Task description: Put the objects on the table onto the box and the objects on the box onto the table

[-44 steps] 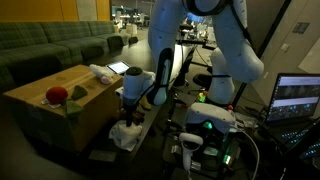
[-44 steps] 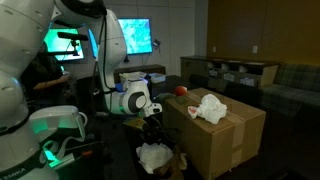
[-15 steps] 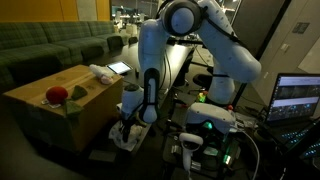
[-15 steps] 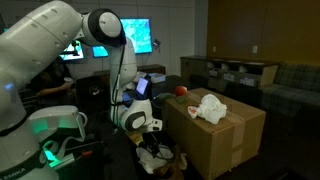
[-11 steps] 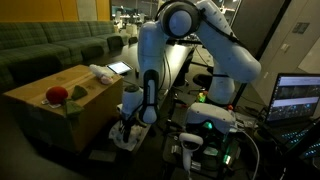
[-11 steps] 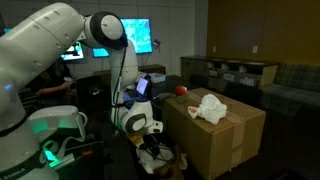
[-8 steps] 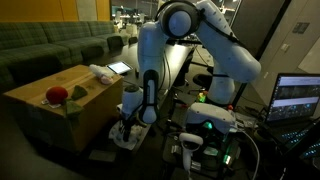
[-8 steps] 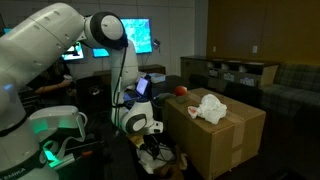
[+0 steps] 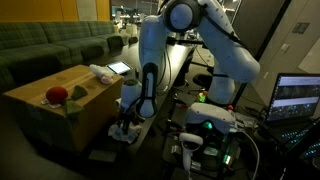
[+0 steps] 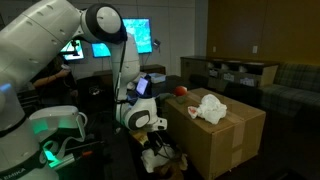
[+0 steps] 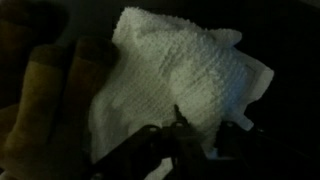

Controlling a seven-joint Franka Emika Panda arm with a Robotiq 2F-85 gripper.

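White towel point(image 11: 180, 75) pinched by the pincer point(image 11: 200, 130) (jaws nearly together): lift straight up, clearing the box point(image 9: 42, 112) edge.

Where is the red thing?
In both exterior views the red thing sits on top of the box, apart from the white cloth lying there too.

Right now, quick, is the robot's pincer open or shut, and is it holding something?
Pincer: down over a fold of the white cloth; too dark to tell if it's shut.
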